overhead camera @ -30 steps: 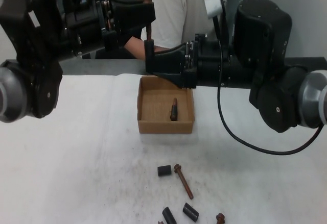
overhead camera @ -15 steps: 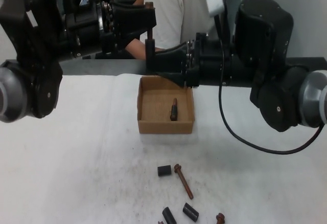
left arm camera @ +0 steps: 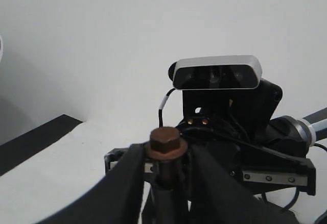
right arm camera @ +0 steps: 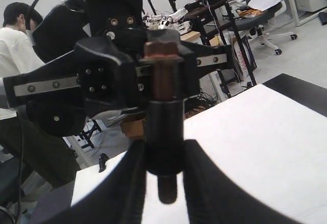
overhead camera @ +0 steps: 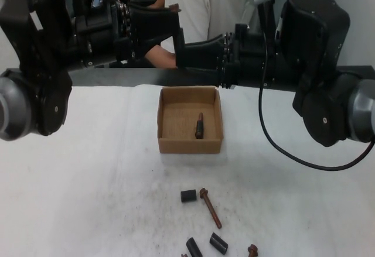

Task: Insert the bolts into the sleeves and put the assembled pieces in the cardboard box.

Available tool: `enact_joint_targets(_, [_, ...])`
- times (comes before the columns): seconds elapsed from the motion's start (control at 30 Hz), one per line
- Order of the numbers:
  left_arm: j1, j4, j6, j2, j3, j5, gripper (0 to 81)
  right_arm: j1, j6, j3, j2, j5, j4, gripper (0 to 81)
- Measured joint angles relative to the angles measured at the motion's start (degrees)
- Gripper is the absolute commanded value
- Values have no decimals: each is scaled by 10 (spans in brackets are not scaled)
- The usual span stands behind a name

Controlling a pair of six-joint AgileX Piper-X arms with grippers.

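Observation:
Both grippers meet high above the far edge of the cardboard box (overhead camera: 189, 146). My right gripper (right arm camera: 164, 148) is shut on a black sleeve (right arm camera: 163, 132). A rusty bolt (right arm camera: 162, 76) stands upright through that sleeve, its tip poking out below. My left gripper (left arm camera: 166, 158) is shut on the same bolt (left arm camera: 164, 141) just under its hex head. In the high view the left gripper (overhead camera: 174, 26) sits right above the right gripper (overhead camera: 183, 51). One assembled piece (overhead camera: 199, 126) lies inside the box.
Near the front edge of the white bench lie three loose black sleeves (overhead camera: 188, 196) (overhead camera: 218, 243) (overhead camera: 194, 247). A long loose bolt (overhead camera: 210, 208) and another bolt head (overhead camera: 252, 249) lie among them. Both arms' bodies hang over the back of the bench.
My right gripper has risen with the sleeve toward the left gripper, so less of the bolt shows between them. The right arm has shifted up and slightly right.

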Motion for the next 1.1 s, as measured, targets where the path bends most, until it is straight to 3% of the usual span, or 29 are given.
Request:
enact_joint_targets(0.3, [-1,21,-6,0,0,28,458,-5,9,0,0,18,1,8])
enact_joint_targets(0.57, [-3,24,-28,0,0,30,461,-8,9,0,0,19,4,8])
enact_joint_targets(0.83, [45,28,-96,0,0,81,461,-38,-46,0,2,35,82,8])
enact_joint_targets(1.1, [45,29,-122,0,0,113,461,-44,-72,0,2,48,96,8])
